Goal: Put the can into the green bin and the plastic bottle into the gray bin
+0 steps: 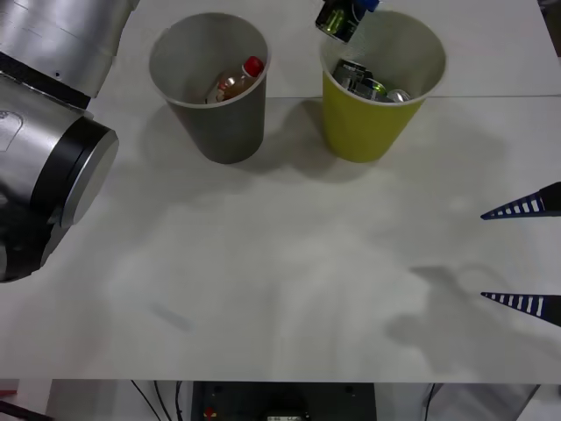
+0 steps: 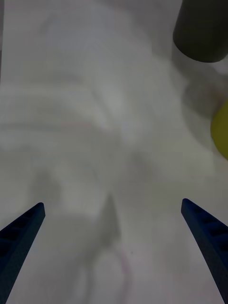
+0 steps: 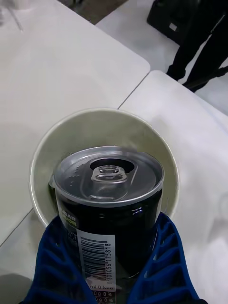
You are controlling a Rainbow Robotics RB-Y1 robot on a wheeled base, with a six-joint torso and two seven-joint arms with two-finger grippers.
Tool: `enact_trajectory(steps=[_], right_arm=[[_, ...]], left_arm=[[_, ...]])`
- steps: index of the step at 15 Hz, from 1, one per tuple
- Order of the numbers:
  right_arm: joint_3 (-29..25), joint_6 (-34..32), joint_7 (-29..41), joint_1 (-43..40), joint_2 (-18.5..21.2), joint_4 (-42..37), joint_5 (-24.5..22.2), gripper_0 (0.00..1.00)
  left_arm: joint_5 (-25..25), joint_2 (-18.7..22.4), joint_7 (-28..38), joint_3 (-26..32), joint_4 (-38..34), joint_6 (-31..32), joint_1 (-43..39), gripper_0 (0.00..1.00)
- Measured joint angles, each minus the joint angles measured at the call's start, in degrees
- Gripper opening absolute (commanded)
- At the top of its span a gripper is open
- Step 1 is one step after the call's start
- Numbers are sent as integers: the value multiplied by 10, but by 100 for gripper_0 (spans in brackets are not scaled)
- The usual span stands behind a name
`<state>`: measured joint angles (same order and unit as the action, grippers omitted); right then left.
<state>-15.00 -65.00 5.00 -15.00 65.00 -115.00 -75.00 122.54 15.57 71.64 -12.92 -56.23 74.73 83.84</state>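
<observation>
A: Where is the can (image 3: pixel 108 199) being held?

B: It is being gripped around its stiff, slippery sides by the left gripper (image 3: pixel 111 266), above the green bin (image 1: pixel 372 132) at one o'clock.

A: The right gripper (image 1: pixel 524 254)?

B: It is being held spread open at four o'clock.

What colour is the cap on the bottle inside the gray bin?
Red; the plastic bottle in the gray bin shows best in the front view.

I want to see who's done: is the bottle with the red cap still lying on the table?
No, the plastic bottle sits inside the gray bin, its red cap poking up near the rim.
</observation>
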Motion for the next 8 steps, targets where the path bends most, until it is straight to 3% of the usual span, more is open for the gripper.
enact_trajectory(steps=[3, 8], right_arm=[[0, 0, 0, 0, 0, 0, 0, 100], [0, 0, 0, 0, 0, 0, 0, 100]], left_arm=[[14, -25, -2, -7, 33, -58, 4, 0], [34, -57, 1, -84, 71, -134, 4, 0]])
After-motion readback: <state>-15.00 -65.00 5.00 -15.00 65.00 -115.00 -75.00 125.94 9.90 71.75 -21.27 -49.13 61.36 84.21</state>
